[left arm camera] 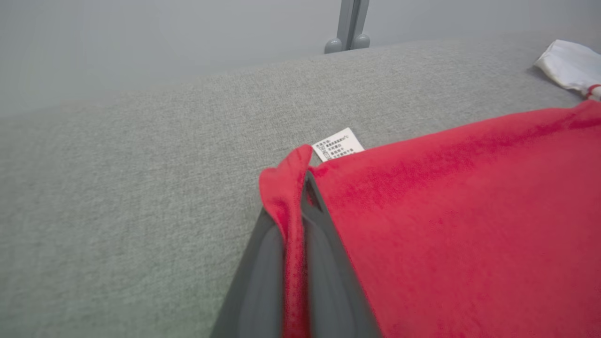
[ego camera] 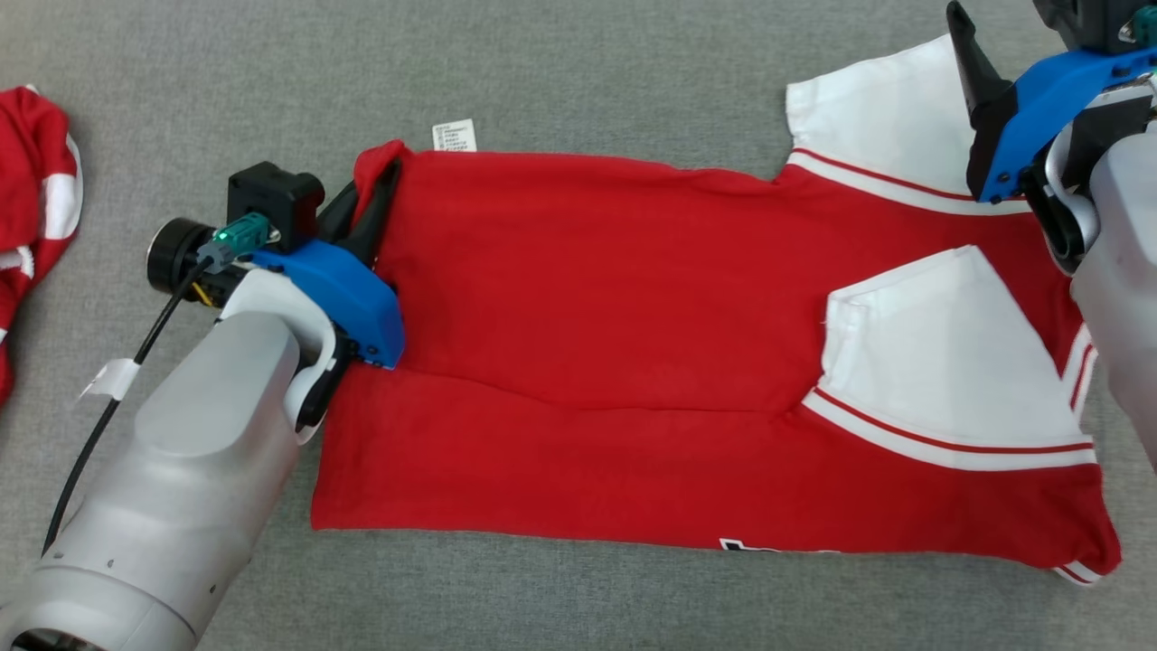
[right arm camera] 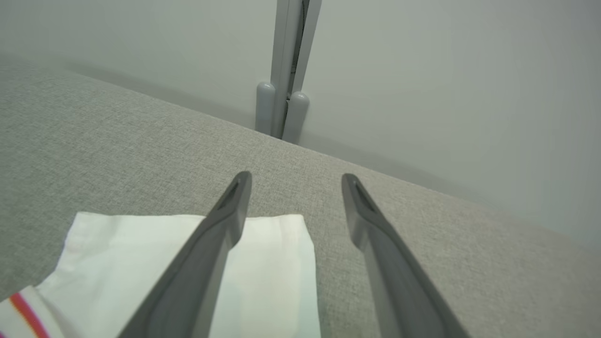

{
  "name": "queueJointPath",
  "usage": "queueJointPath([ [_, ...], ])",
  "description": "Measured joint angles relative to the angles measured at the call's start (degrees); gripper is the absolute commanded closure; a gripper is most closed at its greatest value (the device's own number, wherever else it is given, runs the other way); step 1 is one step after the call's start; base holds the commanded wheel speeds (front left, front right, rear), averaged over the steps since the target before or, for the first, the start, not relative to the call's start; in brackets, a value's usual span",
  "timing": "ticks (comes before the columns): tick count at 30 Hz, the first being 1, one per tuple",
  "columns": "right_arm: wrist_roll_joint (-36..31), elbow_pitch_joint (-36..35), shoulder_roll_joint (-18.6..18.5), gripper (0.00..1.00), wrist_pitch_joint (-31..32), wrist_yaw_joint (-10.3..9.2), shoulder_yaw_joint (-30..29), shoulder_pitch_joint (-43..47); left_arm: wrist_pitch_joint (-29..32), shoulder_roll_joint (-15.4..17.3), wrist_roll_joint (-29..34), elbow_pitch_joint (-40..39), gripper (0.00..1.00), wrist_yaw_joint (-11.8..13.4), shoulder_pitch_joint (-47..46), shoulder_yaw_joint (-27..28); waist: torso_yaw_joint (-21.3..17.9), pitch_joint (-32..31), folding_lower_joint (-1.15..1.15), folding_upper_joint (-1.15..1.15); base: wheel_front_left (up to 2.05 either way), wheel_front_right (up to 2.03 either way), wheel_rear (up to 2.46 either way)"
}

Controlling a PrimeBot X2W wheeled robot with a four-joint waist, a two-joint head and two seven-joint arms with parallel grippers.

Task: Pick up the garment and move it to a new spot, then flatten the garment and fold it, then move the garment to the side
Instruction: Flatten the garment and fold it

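Observation:
A red shirt (ego camera: 587, 298) with white, red-striped sleeves lies spread across the grey cloth surface. One white sleeve (ego camera: 940, 362) is folded in over the body; the other sleeve (ego camera: 886, 117) sticks out toward the back. My left gripper (ego camera: 375, 194) is shut on the shirt's far left hem corner, and that red corner (left arm camera: 288, 202) wraps between the dark fingers (left arm camera: 263, 281). A white care label (left arm camera: 338, 143) pokes out beside it. My right gripper (right arm camera: 296, 180) hovers open above the outer white sleeve (right arm camera: 188, 263), holding nothing.
A second red and white garment (ego camera: 32, 199) lies bunched at the left edge. Grey fabric surface (ego camera: 578, 81) stretches free behind the shirt. A grey post (right arm camera: 284, 80) stands against the wall beyond the surface's far edge.

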Motion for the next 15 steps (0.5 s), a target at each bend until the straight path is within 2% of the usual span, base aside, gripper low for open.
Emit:
queueJointPath([
  [6,1.37,3.02,-1.52,0.00,3.37,0.00,-0.21,-2.21,-0.73,-0.97,0.91,-1.53,1.00,0.00,-1.55,-0.62,1.98,2.62,0.00,0.00,0.00,0.00,0.00],
  [15,3.35,4.23,-1.63,0.00,6.84,0.00,-1.22,-2.89,-1.05,-1.52,1.56,-2.34,1.00,0.00,-2.97,-0.38,3.08,4.95,0.00,-0.01,0.00,0.00,0.00],
])
